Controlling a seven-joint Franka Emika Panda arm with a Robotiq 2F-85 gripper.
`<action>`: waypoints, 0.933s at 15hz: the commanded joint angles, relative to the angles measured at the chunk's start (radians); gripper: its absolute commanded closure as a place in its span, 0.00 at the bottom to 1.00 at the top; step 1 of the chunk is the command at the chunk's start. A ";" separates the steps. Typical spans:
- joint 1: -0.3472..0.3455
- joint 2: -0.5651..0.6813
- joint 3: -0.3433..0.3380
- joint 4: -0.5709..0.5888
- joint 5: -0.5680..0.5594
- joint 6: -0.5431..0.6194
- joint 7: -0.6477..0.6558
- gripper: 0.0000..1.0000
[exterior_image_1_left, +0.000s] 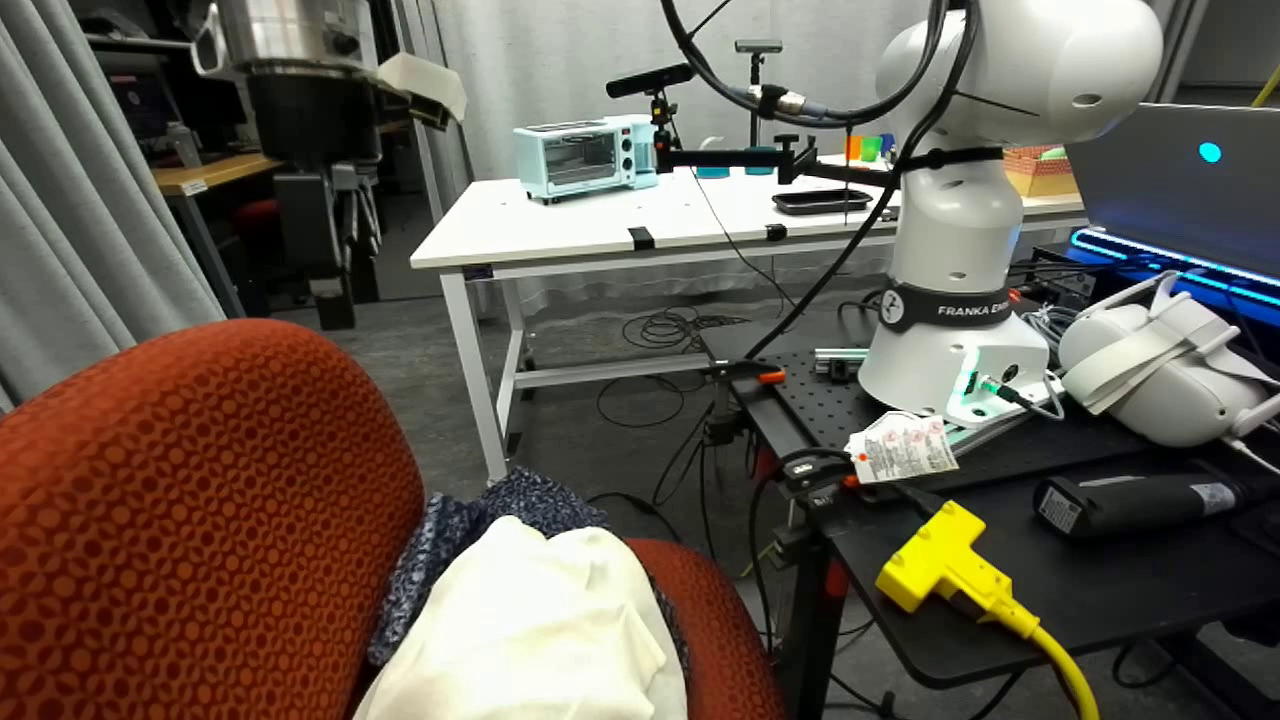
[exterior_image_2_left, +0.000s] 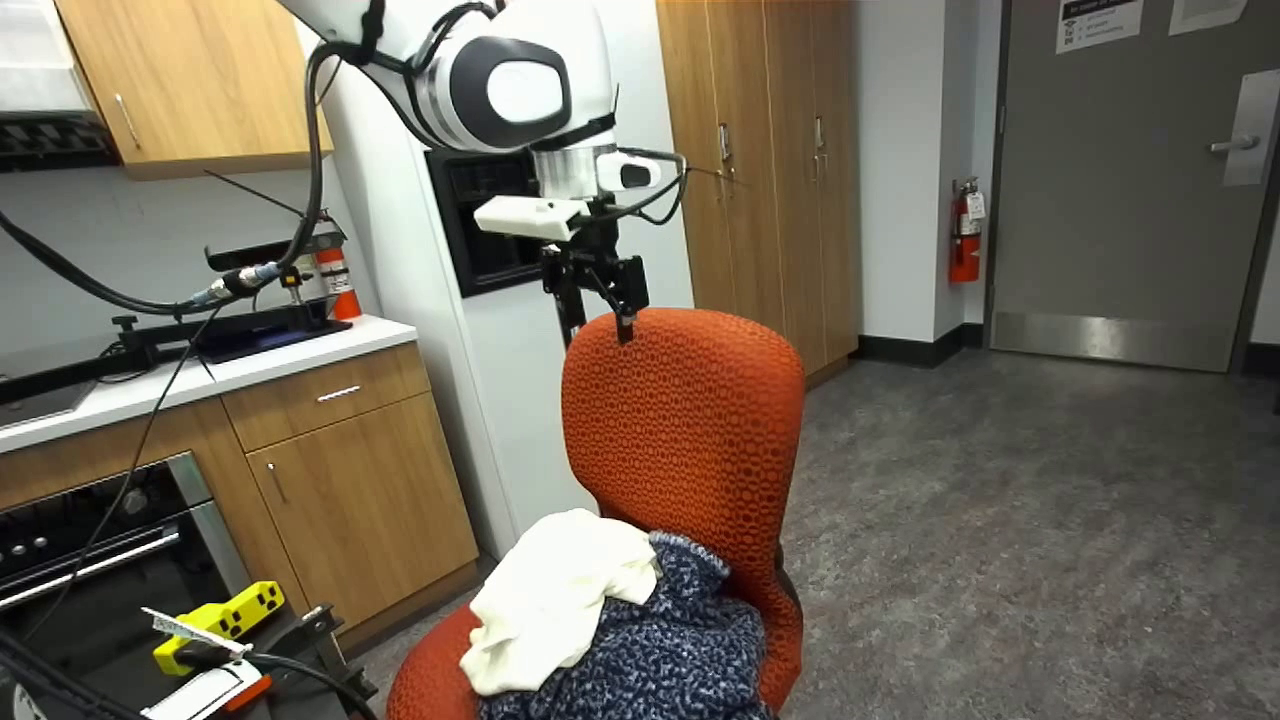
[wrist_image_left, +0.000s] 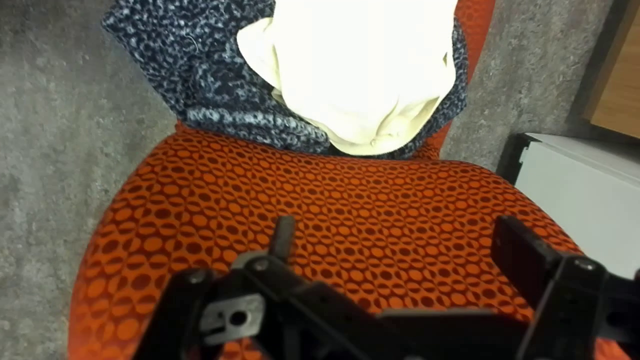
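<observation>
Grey flooring (exterior_image_2_left: 1000, 500) lies beneath an orange chair (exterior_image_2_left: 690, 410) whose seat (exterior_image_2_left: 430, 665) bears white cloth (exterior_image_2_left: 560, 600) atop dark speckled fabric (exterior_image_2_left: 680, 640). Near but apart from its backrest (wrist_image_left: 375, 200), the claw (wrist_image_left: 394, 235) hangs with fingers (wrist_image_left: 525, 260) spread wide, grasping nothing.

Rumpled cream cloth (exterior_image_2_left: 560, 605) lies over seemingly knitted, speckled fabric (exterior_image_2_left: 665, 645) on an orange patterned chair (exterior_image_2_left: 690, 425).

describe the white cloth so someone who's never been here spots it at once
Start at the orange, circle-patterned chair. On its seat lies a dark speckled cloth, with the white cloth bunched partly over it. It is the plain, pale one, without the speckles of its neighbour.
</observation>
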 joint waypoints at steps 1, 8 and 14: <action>-0.026 0.083 -0.018 -0.016 -0.025 0.071 0.069 0.00; -0.055 0.305 -0.031 0.042 0.009 0.186 0.195 0.00; -0.108 0.491 -0.023 0.133 0.080 0.245 0.298 0.00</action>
